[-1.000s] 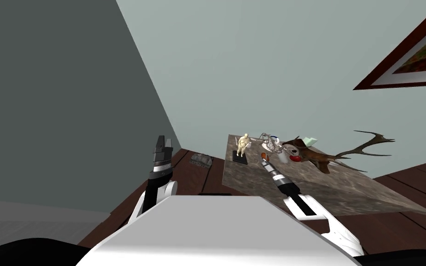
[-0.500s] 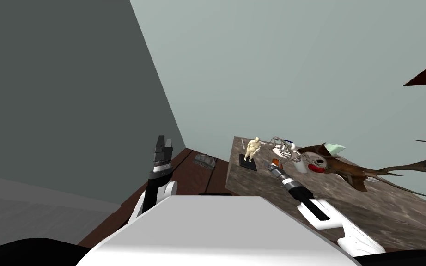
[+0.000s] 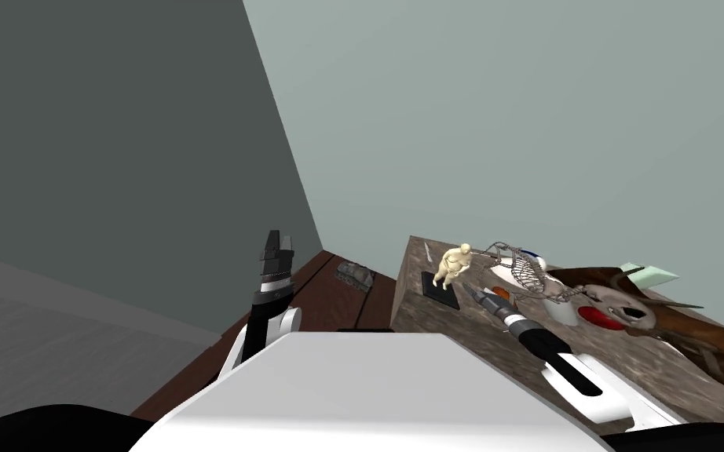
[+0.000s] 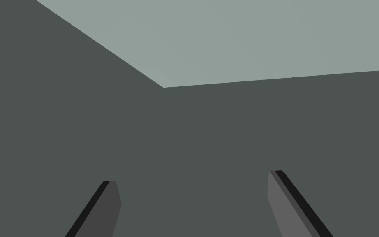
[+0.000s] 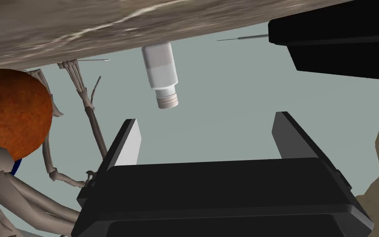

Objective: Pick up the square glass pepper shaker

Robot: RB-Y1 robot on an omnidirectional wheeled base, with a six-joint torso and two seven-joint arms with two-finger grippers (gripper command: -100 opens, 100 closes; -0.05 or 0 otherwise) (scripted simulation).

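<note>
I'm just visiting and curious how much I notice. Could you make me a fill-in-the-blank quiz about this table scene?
1. The right gripper points at the white shaker with its fingers ____.
2. Beside the skeleton model lies a ball coloured ____.
3. The cream figurine stands on a base coloured ____.
4. The left gripper, away from the table, holds ____.

Missing words: open; orange; black; nothing.

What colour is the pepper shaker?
The pepper shaker is white, grey ribbed cap; best in right wrist view.
</note>
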